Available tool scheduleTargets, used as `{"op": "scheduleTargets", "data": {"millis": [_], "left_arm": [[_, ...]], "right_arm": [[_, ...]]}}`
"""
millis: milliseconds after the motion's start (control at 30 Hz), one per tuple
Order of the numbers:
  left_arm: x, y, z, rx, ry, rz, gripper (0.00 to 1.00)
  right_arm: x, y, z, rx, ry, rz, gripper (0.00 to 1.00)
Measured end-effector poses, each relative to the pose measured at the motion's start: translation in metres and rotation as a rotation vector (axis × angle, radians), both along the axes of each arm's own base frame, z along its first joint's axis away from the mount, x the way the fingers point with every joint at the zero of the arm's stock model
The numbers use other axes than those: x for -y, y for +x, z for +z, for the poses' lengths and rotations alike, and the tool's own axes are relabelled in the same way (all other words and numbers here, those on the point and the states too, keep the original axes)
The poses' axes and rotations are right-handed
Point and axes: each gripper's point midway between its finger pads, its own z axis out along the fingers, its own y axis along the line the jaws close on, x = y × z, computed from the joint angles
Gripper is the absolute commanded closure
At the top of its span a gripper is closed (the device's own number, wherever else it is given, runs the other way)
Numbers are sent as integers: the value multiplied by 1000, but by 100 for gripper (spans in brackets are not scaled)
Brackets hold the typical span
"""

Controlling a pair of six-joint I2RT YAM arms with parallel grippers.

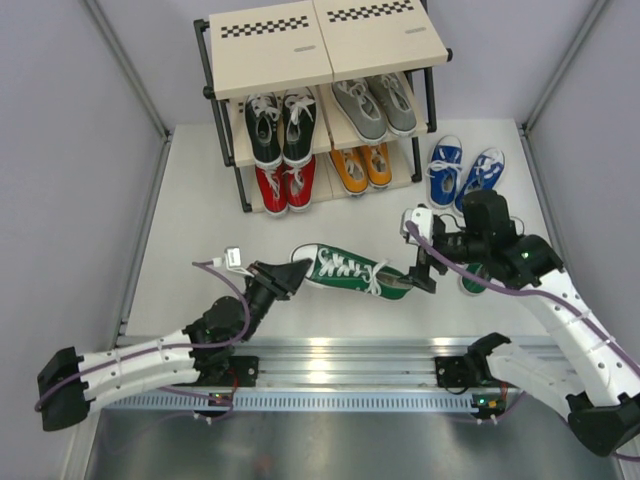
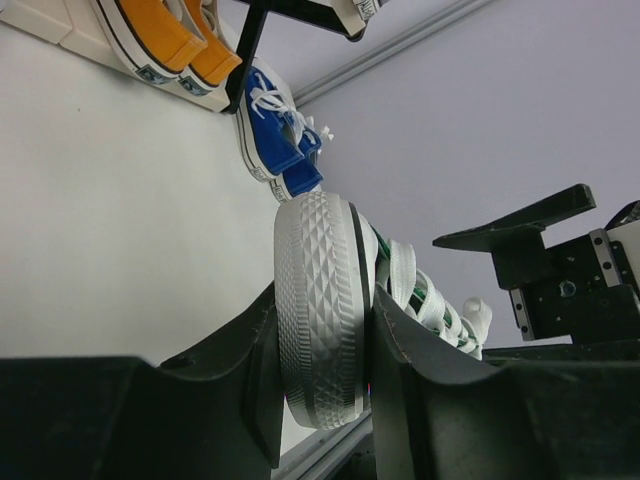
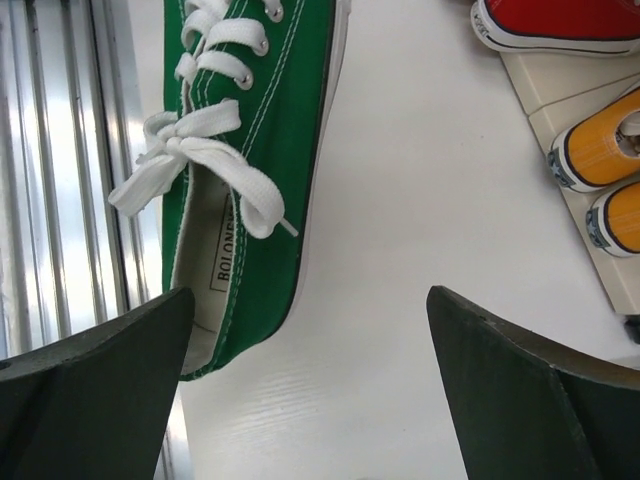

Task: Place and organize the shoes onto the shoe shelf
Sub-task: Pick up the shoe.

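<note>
White table near the arms: left gripper clamps the green shoe by its toe, and right gripper gapes at the heel, holding nothing. Beyond, the blue pair waits on the table beside the shelf, which holds the black pair, grey pair, red pair and orange pair; green and blue seem left.

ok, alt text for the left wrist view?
The left gripper clamps the textured white toe of a green shoe, filling the centre foreground. Beyond it, two blue shoes lie on the white table, and two orange shoes sit on the shelf at top left.
</note>
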Motion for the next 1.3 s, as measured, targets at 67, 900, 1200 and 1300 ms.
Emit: {"op": "scheduleTargets", "data": {"millis": [67,900,1200,1300], "left_arm": [[-1,-1,3,10,-5,-3,100],[9,-3,5,85,65,-37,100],[0,-2,22,107,4,-7,100],[-6,-2,29,115,-23,11,100]], "right_arm": [[1,-6,-6,-6,2,11,1],[-23,-17,-45,-170,-63,95,23],[-13,-19,-9,-63,-22,88,14],[-7,-22,25,14,37,92,2]]}}
